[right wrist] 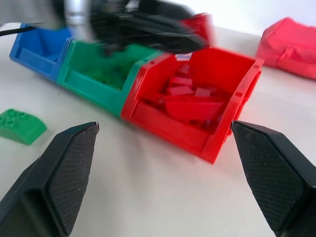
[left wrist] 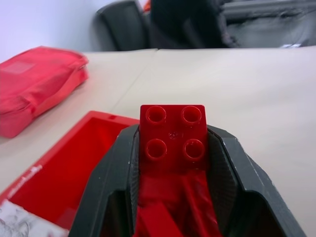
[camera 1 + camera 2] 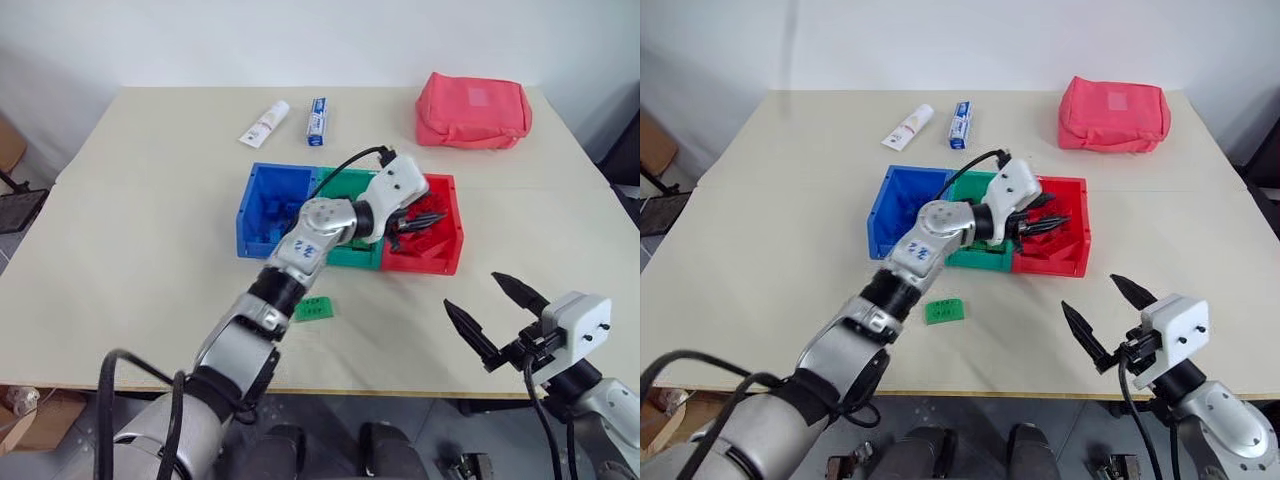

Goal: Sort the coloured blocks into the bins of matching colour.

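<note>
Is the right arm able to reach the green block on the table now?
Probably yes. The right gripper is open, and the green block lies alone on bare table, though the left arm crosses close beside it.

A red block [image 2: 173,138], studs showing, is held over the red bin [image 3: 452,225], in which more red blocks are heaped. A green block [image 3: 944,310] lies on the table before the green bin [image 1: 89,81]. The blue bin [image 3: 890,205] is joined alongside.

Left arm outstretched, its tool [image 2: 173,148] clamped; right tool [image 3: 497,312] low, fingers wide apart.
</note>
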{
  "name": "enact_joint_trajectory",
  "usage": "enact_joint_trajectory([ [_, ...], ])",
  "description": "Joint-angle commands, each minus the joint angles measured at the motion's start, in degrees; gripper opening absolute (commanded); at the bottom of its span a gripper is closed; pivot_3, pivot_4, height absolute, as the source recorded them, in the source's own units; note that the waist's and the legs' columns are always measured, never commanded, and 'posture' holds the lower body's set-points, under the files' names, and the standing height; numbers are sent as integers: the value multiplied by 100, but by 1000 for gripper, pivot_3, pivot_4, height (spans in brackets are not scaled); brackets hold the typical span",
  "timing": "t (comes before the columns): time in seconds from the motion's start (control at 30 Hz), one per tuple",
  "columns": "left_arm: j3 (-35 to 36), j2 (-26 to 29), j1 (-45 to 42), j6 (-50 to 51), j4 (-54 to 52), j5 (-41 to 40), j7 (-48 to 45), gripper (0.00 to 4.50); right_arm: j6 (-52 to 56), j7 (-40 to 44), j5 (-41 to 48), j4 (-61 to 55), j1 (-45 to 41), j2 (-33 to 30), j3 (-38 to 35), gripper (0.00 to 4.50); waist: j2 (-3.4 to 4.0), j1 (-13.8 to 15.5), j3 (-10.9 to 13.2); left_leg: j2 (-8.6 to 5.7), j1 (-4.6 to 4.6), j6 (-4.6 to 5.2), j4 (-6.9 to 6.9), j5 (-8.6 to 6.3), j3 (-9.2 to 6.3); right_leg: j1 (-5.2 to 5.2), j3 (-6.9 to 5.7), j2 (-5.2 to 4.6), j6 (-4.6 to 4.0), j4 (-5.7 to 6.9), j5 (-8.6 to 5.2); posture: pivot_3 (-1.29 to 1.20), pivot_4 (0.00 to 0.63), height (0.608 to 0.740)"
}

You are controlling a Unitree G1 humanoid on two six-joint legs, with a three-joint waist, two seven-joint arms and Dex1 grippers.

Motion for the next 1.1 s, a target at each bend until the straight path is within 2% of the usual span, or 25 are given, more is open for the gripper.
enact_joint_trajectory([
  [0.03, 220, -96, -469, -394, 712, 79, 118, 2446, 39, -111, 11, -356, 98, -7, -10, 4500, 0, -5, 0, 1, 0, 0, -1, 0, 0, -1, 0, 2, 0, 0, 0, 0, 150, 740],
  [0.17, 298, -53, -645, -725, 1049, 144, -173, 3558, 75, -101, -65, -400, 130, -86, -24, 4500, 0, -2, 0, -1, 0, 1, -2, 0, 1, -2, 1, 1, 1, 3, 0, 0, 150, 740],
  [0.27, 350, 163, -488, -1074, 822, 130, -517, 4432, 108, -35, -7, -381, -2, -171, 32, 4500, 0, -15, 0, -1, 0, 2, -1, 1, 1, -5, 2, 2, 1, 5, 0, 0, 150, 740],
  [0.33, 382, 337, -278, -1224, 506, 47, -831, 4472, 133, 27, 39, -349, -127, -262, 86, 4500, 2, -53, -1, 1, 0, 1, -3, 1, 1, -6, 3, 3, 1, 8, 0, 0, 150, 740],
  [0.4, 456, 697, 317, -1341, -365, -325, -1674, 4472, 296, 176, 290, -304, -326, -400, 160, 4500, 6, -117, -3, 2, 1, 0, -6, 2, 1, -8, 3, 3, 0, 11, 0, 0, 150, 740],
  [0.5, 582, 1699, 1620, -791, -2087, -1073, -3078, 4472, 402, 655, 469, -33, -773, -768, 394, 4500, 11, -268, -6, 6, 9, -2, -18, 2, -2, -10, 15, 4, -1, 36, 0, 0, 150, 740],
  [0.57, 723, 2216, 2214, -458, -2820, -1380, -3422, 4472, 331, 949, 429, 167, -1006, -943, 567, 4500, 11, -324, -6, 12, 18, -7, -26, 1, -6, -12, 27, 16, -6, 36, -3, 0, 150, 740],
  [0.7, 1171, 3151, 3247, -76, -3879, -1722, -3543, 4472, 44, 1618, 146, 647, -1424, -1312, 953, 4500, 7, -225, -4, 12, 18, -15, -12, 0, -32, -9, 19, 20, -16, 25, -8, 0, 150, 740],
  [0.93, 2181, 4739, 4800, 290, -4324, -2027, -3936, 4472, -345, 2506, -21, 1324, -2194, -1399, 1648, 4500, 6, -151, -5, 6, 18, -9, -7, -5, -37, -1, 11, -18, -15, 14, -7, 0, 150, 740],
  [1.0, 2504, 5020, 5068, 453, -4337, -2196, -3924, 4472, -438, 2619, -97, 1414, -2229, -1372, 1771, 4500, 6, -143, -5, 10, 18, -11, -13, -6, -37, -3, 10, -17, -17, 12, -8, 0, 150, 740],
  [1.1, 2644, 5187, 5384, 187, -4235, -2116, -3994, 4472, -529, 2661, -175, 1556, -2292, -1306, 1861, 4500, 6, -116, -5, 3, 18, -10, -10, -6, -41, 2, 7, -25, -17, 9, -8, 0, 150, 740],
])
